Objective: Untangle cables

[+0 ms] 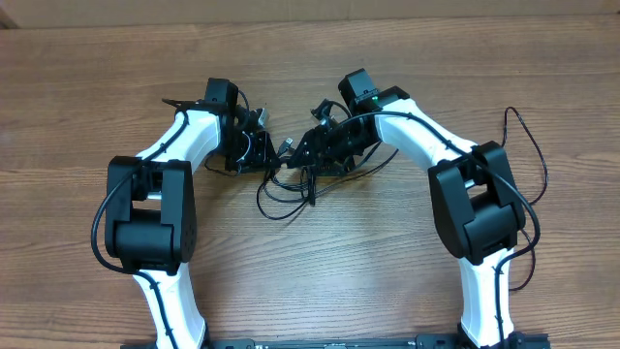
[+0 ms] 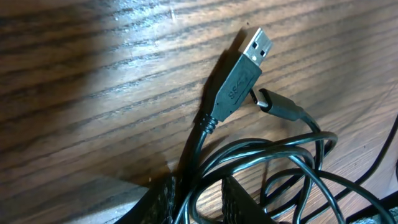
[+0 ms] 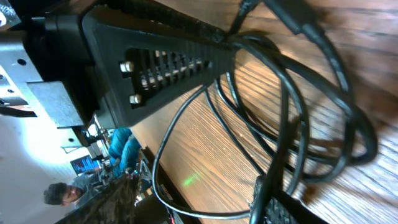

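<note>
Tangle of cables (image 1: 289, 194) on the table (image 1: 387, 281), midway between the left and right edges and nearer the far edge, with both grippers at it. Left gripper (image 1: 254, 153): its fingers (image 2: 159, 200) stand close together, and a cord rises from between them to a USB plug (image 2: 247, 62). We judge that cord not pinched. Right gripper (image 1: 310, 150): fingers (image 3: 161, 68) well apart, several loops crossing the gap, none visibly clamped. We read the step as freeing one cord from the knot, hardly begun since the loops overlap. The next move calls for the left gripper to close on its cord and the right on a different cord, then a slow pull toward opposite edges, watching that nothing tightens.
</note>
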